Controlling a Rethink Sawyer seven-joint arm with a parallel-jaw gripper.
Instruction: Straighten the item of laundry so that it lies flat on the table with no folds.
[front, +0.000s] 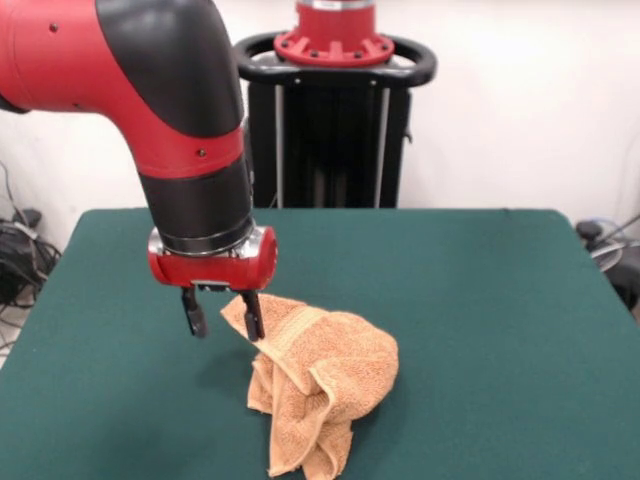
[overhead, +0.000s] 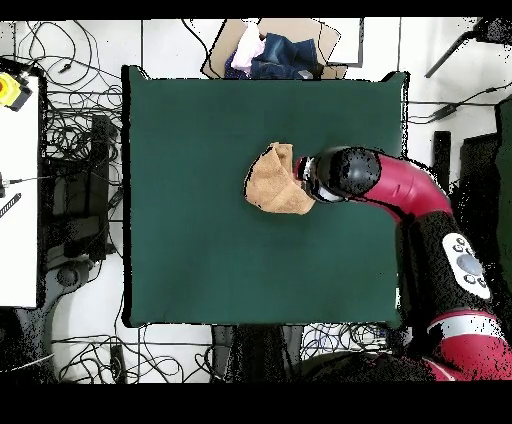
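The orange-tan terry hand towel (front: 322, 388) (overhead: 272, 180) lies crumpled in a folded heap near the middle of the dark green table (front: 480, 300) (overhead: 200, 240), with one corner raised toward the arm. The gripper (front: 223, 314) hangs at that raised corner with its two black fingers spread apart; one finger (front: 253, 315) shows in front of the cloth, the other stands clear over bare felt. Beyond the table's far edge in the overhead view sits a cardboard box of clothes (overhead: 272, 50).

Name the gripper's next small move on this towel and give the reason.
Probably shut the gripper on the raised corner beside it. The towel lies bunched and folded on the green table, and the fingers look open, one in front of that corner, so nothing seems held yet for pulling it flat.
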